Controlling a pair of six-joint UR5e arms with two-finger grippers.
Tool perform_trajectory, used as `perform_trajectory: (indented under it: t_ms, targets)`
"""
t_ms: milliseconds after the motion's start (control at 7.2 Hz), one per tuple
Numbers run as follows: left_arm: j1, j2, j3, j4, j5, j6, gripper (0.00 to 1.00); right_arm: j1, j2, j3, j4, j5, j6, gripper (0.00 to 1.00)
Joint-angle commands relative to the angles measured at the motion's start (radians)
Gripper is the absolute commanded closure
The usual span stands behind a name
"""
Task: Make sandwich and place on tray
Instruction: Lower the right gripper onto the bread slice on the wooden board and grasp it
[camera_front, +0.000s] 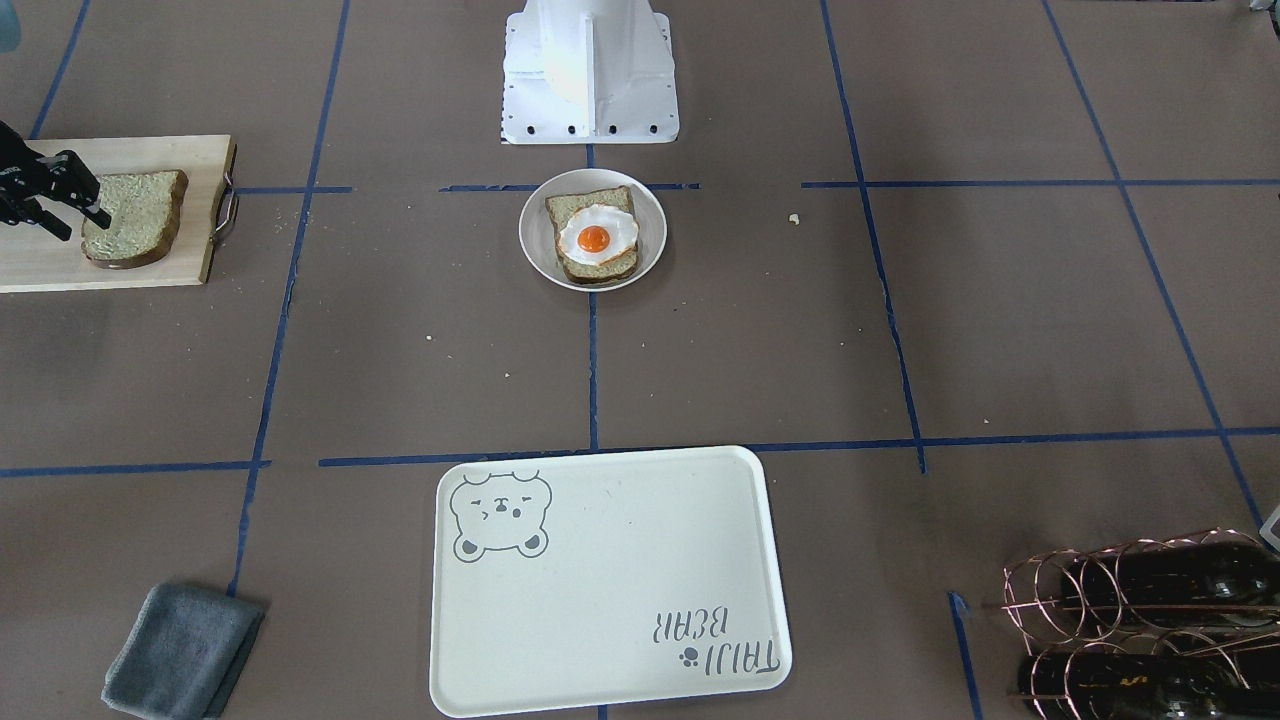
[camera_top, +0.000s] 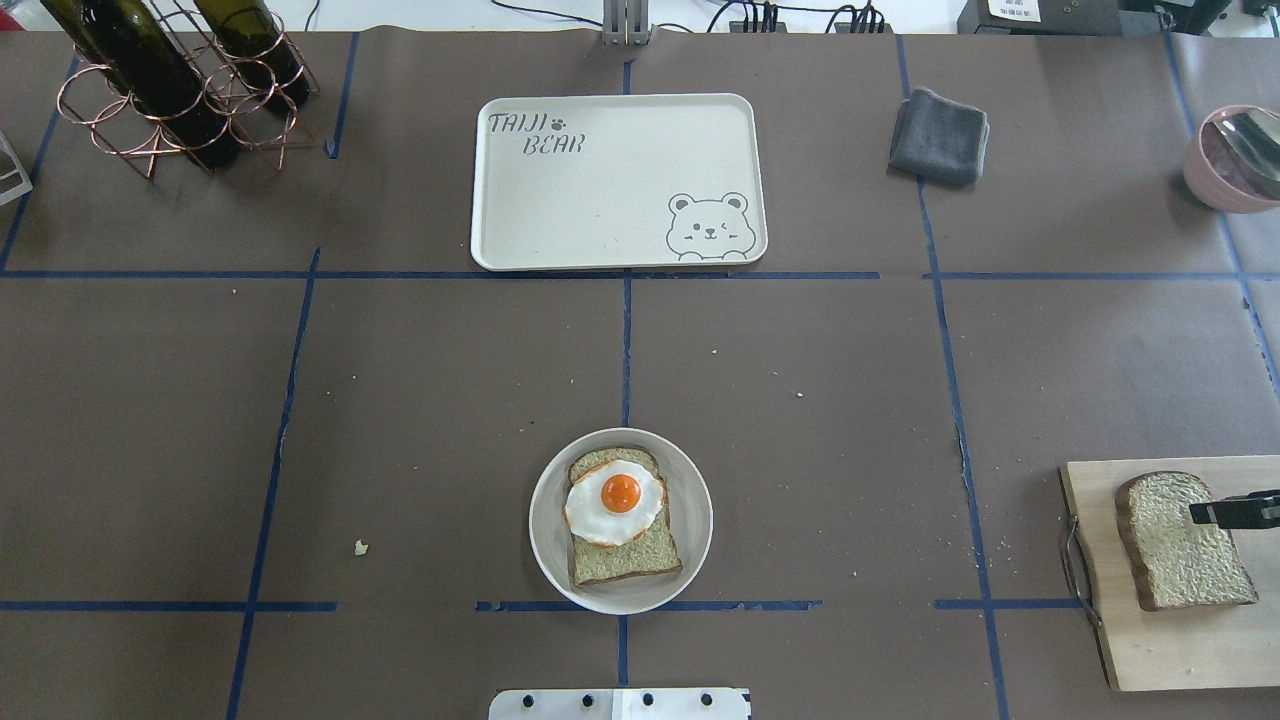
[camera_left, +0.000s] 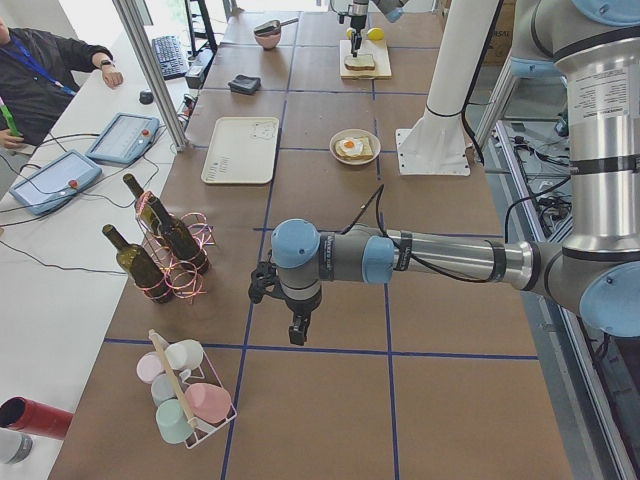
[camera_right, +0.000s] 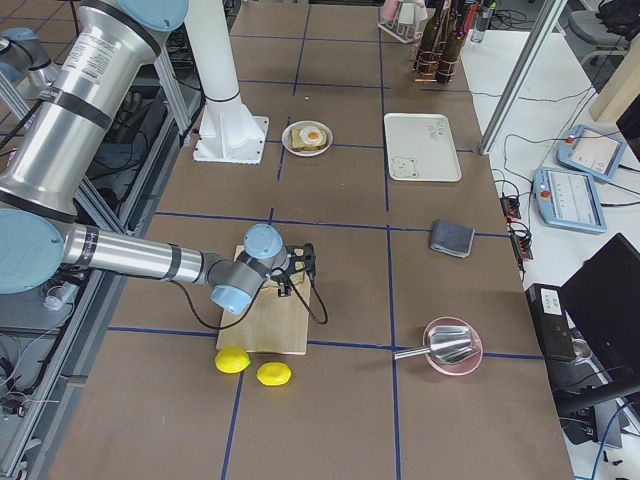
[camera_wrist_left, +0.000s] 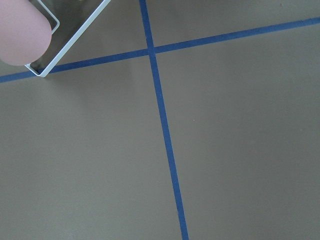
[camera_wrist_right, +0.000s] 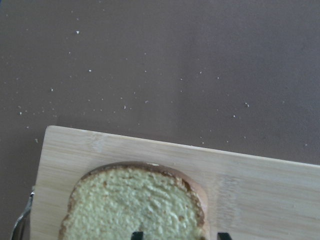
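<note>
Holding our right claw (camera_wrist_right: 180, 235) wide astride the edge of the slice (camera_wrist_right: 135, 205) on the board (camera_wrist_right: 250, 170), we judge it ready to pinch. The egg (camera_top: 612, 500) and bottom slice (camera_top: 630, 555) wait in the bowl (camera_top: 540, 520), with the tray (camera_top: 600, 200) beyond. The left claw (camera_left: 297, 332) hangs open over bare table.

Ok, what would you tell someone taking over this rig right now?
Left gripper: over bare table, away from the food; open.
Right gripper: open, at the loose bread slice on the cutting board.
Done: fried egg lies on the other slice in the white bowl.
To do: put the loose slice on the egg, then move it all onto the tray, which holds nothing yet.
</note>
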Motion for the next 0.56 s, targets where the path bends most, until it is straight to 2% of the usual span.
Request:
perform_trajectory:
  t_ms: [0, 278, 417]
  targets:
    - [0.0, 0.001, -0.002, 0.0, 0.0, 0.0, 0.0, -0.006, 0.011, -0.012, 0.0, -0.004, 0.0, 0.5]
    - [0.0, 0.001, -0.003, 0.0, 0.0, 0.0, 0.0, -0.009, 0.017, -0.022, 0.0, -0.007, -0.001, 0.53]
    - [0.0, 0.001, -0.003, 0.0, 0.0, 0.0, 0.0, -0.009, 0.017, -0.022, 0.002, -0.005, 0.0, 0.68]
